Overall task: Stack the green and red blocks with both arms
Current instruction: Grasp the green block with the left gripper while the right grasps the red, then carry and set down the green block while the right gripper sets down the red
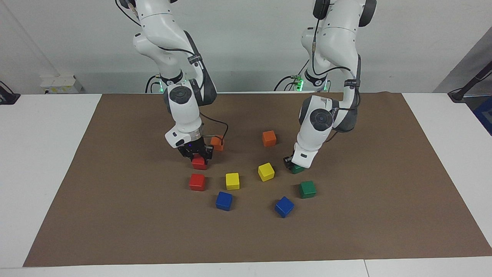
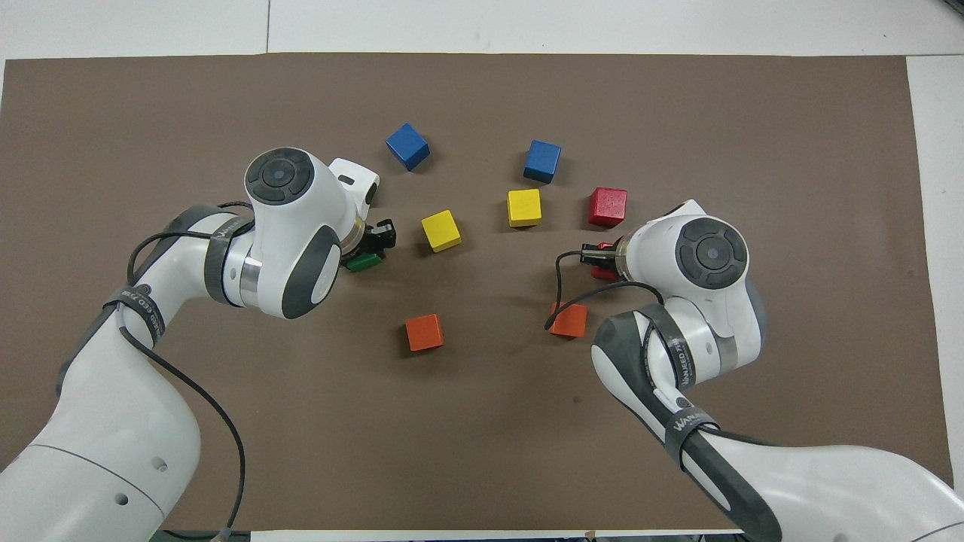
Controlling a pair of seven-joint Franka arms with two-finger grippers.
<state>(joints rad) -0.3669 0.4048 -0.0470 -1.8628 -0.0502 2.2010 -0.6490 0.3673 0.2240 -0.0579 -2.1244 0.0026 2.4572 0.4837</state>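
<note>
The right tool [image 1: 198, 154] is down at the worktop and pinches a red cube [image 1: 199, 163] that sits flat on the brown mat [image 1: 115, 215], its fingers pressed against the cube's two sides. In the overhead view only a sliver of that cube [image 2: 602, 271] shows from under the right arm's wrist. The second red cube [image 1: 196, 182] rests on the mat just beside it, farther from the robots, and stands free of everything.

The left tool [image 1: 293, 164] is likewise down at the mat and pinches a green cube [image 1: 297, 169], of which only the lower edge shows below the wrist; from above a green corner [image 2: 364, 261] pokes out under the arm. The second green cube [image 1: 307, 189] lies farther from the robots than the held one, near it but apart.

All four cubes are equal-sided, so none has a long axis. Each sits with one face flat on the mat. The free red cube stands nearly square to the mat's edges, and the free green one is turned slightly.

Between the two pairs lie two yellow cubes [image 1: 232, 181] [image 1: 266, 171], and two blue cubes [image 1: 224, 201] [image 1: 284, 206] lie farther from the robots. Two orange cubes [image 1: 217, 143] [image 1: 269, 138] sit nearer to the robots, one just beside the right tool with the arm's black cable [image 1: 215, 123] looping over it.
</note>
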